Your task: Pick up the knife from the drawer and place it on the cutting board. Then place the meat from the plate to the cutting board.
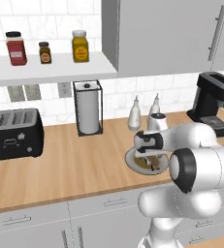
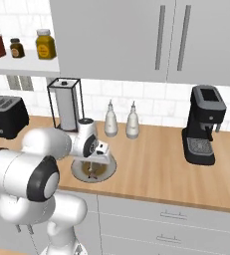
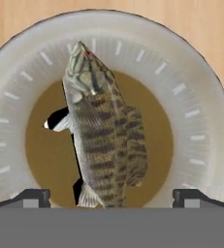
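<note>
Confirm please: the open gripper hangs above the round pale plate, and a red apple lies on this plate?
Not an apple. The hand view shows a striped brownish fish lying on the round pale plate; the gripper above it is indeed open.

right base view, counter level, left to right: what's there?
toaster → paper towel holder → plate under the open gripper → two white bottles → coffee machine

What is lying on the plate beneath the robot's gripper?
A striped fish, the meat, lies on the plate across its brown centre, between the open gripper fingertips. The plate under the fish is visible.
</note>
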Controlling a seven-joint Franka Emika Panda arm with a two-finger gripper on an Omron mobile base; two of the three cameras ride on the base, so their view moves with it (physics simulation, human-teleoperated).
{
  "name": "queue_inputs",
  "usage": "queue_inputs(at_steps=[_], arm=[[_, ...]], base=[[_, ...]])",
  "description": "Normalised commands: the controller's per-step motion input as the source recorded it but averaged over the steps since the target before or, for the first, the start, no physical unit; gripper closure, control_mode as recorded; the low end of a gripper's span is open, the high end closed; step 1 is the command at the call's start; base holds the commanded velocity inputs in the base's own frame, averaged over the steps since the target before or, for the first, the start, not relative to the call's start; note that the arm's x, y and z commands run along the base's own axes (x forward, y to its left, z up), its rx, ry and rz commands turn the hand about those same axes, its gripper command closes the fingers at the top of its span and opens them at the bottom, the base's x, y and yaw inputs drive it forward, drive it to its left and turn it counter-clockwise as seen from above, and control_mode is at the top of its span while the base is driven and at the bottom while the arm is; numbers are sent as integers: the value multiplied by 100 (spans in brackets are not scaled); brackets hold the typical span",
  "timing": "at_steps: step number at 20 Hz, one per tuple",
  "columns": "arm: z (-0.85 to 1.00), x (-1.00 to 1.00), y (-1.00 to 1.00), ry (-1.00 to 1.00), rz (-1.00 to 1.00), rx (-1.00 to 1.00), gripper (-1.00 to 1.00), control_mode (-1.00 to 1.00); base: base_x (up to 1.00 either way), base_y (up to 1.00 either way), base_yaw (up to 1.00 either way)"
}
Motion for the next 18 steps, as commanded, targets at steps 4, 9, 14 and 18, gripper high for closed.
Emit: queue_inputs(at_steps=[4, 9, 14, 18], arm=[[-41, 0, 0, 0, 0, 0, -100, -100], [-30, 0, 0, 0, 0, 0, -100, -100], [-26, 0, 0, 0, 0, 0, -100, -100], [-14, 0, 0, 0, 0, 0, -100, -100]], base=[[0, 0, 0], [0, 0, 0], [0, 0, 0], [0, 0, 0]])
